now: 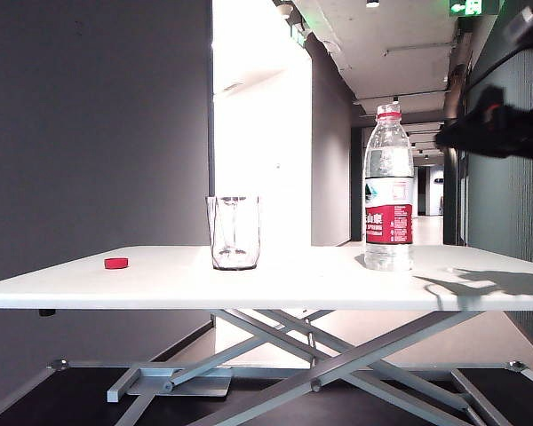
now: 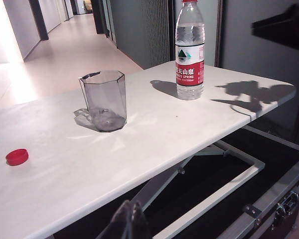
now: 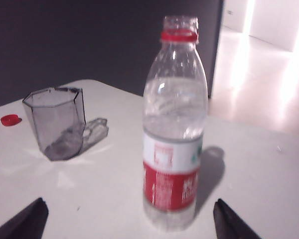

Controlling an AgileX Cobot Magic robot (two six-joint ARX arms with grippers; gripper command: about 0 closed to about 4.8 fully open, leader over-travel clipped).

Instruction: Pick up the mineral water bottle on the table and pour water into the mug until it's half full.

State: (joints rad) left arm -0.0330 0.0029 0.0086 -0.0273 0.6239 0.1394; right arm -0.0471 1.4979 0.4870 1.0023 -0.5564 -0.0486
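The right claw (image 3: 127, 219) hangs wide open near the upright mineral water bottle (image 3: 173, 124); the left claw (image 2: 129, 221) looks narrow, away from the mug (image 2: 104, 99).

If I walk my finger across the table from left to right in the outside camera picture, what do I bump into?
Red cap → mug → mineral water bottle → right gripper, up in the air beside the bottle with its fingers open, not touching it. The left gripper is not in that picture.
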